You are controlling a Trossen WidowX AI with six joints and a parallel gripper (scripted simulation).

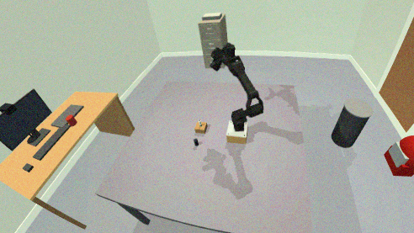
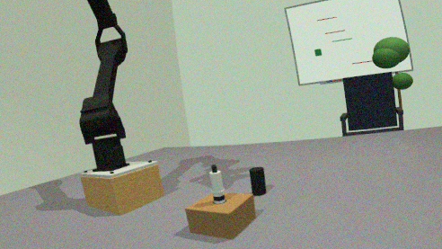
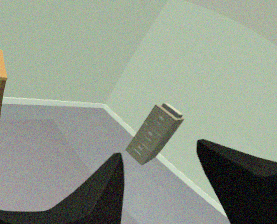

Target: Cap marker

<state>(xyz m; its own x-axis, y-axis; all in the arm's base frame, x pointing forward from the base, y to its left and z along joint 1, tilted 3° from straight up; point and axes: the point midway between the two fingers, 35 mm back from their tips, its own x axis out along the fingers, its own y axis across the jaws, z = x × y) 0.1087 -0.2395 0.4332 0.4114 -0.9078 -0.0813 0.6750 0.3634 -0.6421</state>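
The marker (image 1: pixel 200 123) (image 2: pixel 216 181) stands upright in the wooden holder block (image 1: pixel 201 129) (image 2: pixel 208 222), its white body and dark tip uncovered. The black cap (image 1: pixel 196 142) (image 2: pixel 258 182) stands upright on the table (image 1: pixel 168 172) (image 2: pixel 332 197), a short way from the block and apart from it. My gripper (image 1: pixel 214 60) (image 3: pixel 160 153) is partly open with nothing between its fingers. It is raised high above the table, well away from the marker and cap. The fingers are out of frame in the exterior view. Neither marker nor cap shows in the wrist view.
The arm's base (image 1: pixel 236 136) (image 2: pixel 121 190) stands beside the holder block. A filing cabinet (image 1: pixel 212 37) (image 3: pixel 155 135) is at the far wall. A desk (image 1: pixel 90 104) stands at the left, and a dark bin (image 1: pixel 351 125) at the right.
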